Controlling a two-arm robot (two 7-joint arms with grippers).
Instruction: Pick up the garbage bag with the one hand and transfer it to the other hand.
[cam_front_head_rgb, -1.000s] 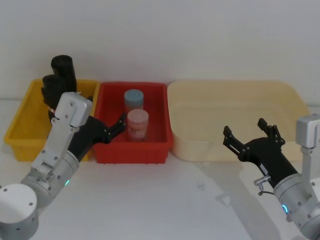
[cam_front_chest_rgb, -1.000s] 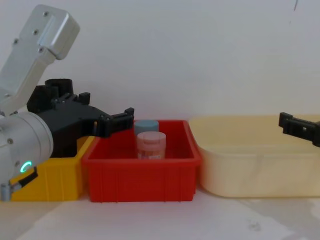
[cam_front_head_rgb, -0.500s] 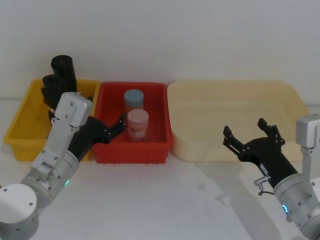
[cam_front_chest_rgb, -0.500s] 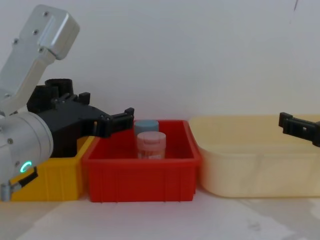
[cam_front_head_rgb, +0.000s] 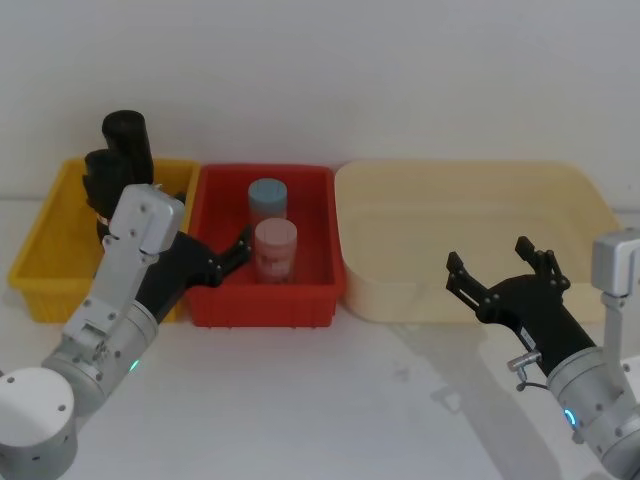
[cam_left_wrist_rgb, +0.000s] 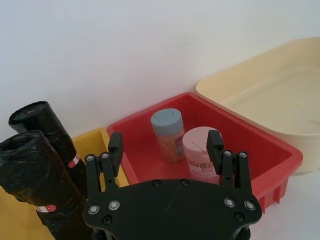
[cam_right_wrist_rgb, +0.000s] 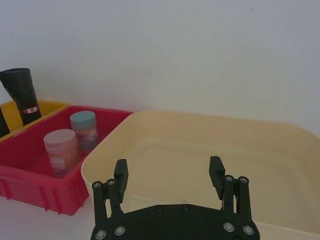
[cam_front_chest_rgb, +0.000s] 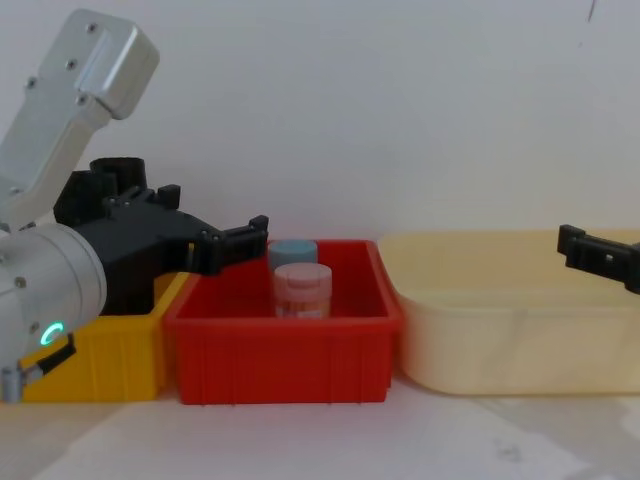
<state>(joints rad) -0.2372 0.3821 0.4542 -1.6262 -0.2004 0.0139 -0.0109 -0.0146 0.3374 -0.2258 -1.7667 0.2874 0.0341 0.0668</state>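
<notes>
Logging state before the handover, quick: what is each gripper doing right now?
Left gripper: open, holding nothing.
Right gripper: open, holding nothing.

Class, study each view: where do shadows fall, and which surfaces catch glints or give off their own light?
Head view: a soft grey shadow lies on the table near the open right tool. Left wrist view: the nearer garbage bag shows pale glints along its crinkles, near the open left tool. Chest view: a green ring glows on the left arm's joint.
</notes>
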